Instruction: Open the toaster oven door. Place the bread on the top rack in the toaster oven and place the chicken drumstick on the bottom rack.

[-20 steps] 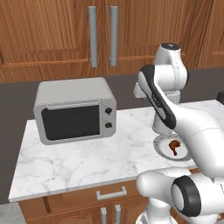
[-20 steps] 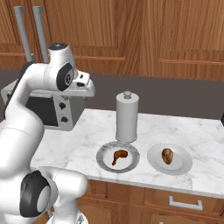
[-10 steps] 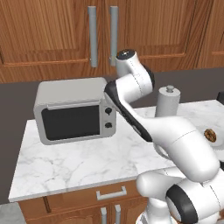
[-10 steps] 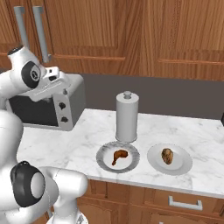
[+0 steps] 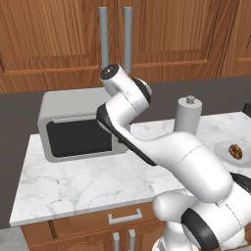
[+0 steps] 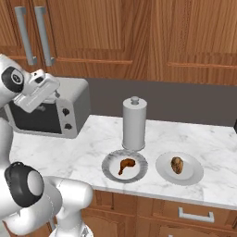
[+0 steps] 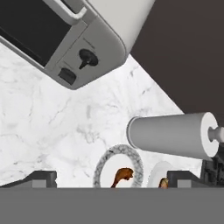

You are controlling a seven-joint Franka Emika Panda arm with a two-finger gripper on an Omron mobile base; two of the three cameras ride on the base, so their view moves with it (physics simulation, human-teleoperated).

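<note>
Toaster oven (image 6: 51,111): set at the left end of the marble bench (image 5: 88,181), door shut, handle along its top edge; nothing loaded yet.
Pincer (image 7: 111,177): held wide and empty above the bench near the oven's knob side, judged an approach to the handle.
Grey plate (image 6: 124,165): chicken drumstick (image 6: 126,165) carried.
White plate (image 6: 179,168): bread (image 6: 177,164) carried.
Paper-towel roll (image 6: 134,123): upright behind the plates.

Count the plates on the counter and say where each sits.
2. The patterned plate with the chicken drumstick sits before the paper towel holder; the white plate holding bread sits beside it.
</note>
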